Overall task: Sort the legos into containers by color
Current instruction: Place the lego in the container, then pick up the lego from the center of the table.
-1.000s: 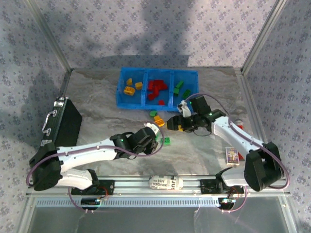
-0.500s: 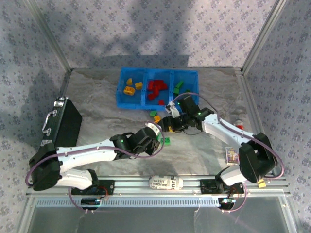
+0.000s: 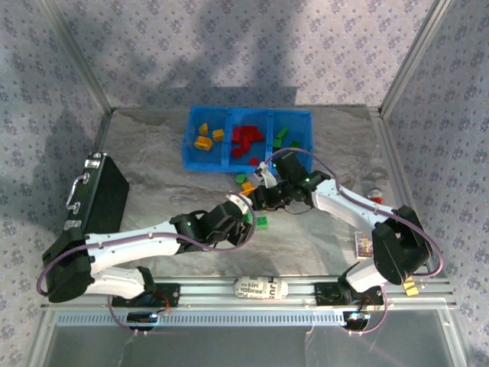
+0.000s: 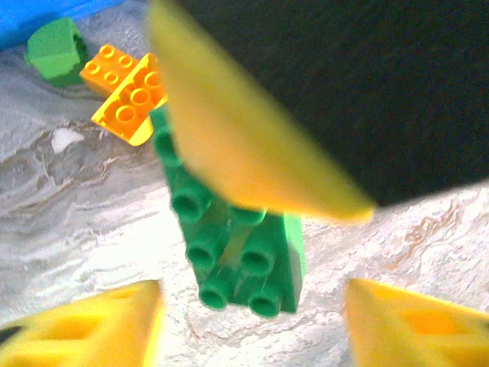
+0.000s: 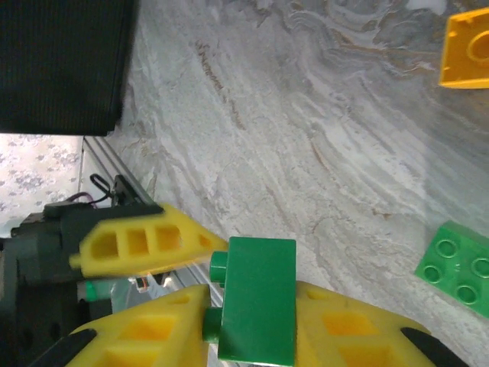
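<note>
top view: the blue bin (image 3: 309,126) has three compartments, with three yellow-orange legos (image 3: 202,142) in the left one, a red cluster in the middle and greens on the right. two orange and two green lie loose on the tabletop (image 3: 153,168) near it.
left wrist: the left fingers (image 4: 99,321) are spread, gripping nothing.
right wrist: the right fingers (image 5: 153,336) pinch one green lego (image 5: 256,298) above the tabletop. best to carry it level and clear the bin wall before letting go over the right compartment.
</note>
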Tool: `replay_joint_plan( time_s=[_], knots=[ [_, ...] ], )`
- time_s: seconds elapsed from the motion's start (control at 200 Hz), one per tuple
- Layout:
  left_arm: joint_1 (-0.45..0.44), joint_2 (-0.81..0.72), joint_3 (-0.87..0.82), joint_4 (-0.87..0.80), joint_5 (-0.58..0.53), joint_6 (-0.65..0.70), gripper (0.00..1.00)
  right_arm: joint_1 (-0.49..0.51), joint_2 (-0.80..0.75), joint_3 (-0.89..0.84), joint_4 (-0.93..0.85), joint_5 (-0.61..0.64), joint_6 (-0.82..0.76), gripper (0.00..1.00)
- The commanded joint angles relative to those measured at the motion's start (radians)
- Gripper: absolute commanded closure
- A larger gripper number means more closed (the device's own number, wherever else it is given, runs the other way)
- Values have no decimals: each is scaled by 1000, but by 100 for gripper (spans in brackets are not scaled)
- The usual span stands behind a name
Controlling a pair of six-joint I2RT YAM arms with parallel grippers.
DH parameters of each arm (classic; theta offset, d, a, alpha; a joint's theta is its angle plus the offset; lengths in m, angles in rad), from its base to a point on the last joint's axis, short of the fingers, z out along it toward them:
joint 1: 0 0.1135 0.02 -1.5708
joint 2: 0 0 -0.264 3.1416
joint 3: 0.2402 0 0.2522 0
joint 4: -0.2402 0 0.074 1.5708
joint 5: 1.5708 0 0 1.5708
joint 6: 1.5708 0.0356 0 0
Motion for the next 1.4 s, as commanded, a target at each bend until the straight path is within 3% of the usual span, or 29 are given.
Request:
replay_joint_plan(
  time_s=[0.0,0.24,0.325,0.44,0.51,0.57,0.59,0.62,0.67,0.815,1.019,1.394],
  knots=[
    [-9,-39,-20,29,-39,-9,19,-26,-17,28,-20,37,7,70],
    [1,-151,-93,29,-58,-49,15,-180,-60,152,-221,235,-79,70],
    [3,-175,-110,16,-62,-69,16,-230,-47,249,-301,359,-108,70],
    [3,-183,-119,5,-52,-92,16,-281,25,378,-352,517,-123,68],
    [3,-176,-117,4,-42,-102,16,-300,103,463,-352,549,-124,66],
    [3,-165,-109,-1,-35,-104,17,-312,192,548,-372,557,-125,53],
    [3,-160,-104,-6,-33,-104,17,-315,222,580,-383,555,-128,43],
    [3,-152,-94,-12,-30,-104,17,-319,263,624,-410,554,-138,19],
    [3,-139,-77,-31,-27,-107,17,-309,297,675,-450,577,-164,12],
    [3,-105,-57,-35,-8,-106,16,-255,127,503,-304,631,-117,3],
    [21,14,2,-2,39,-90,17,-261,-2,358,-300,600,-104,3],
    [81,348,258,-127,117,-110,22,-265,-182,134,-269,566,-87,4]
  ],
)
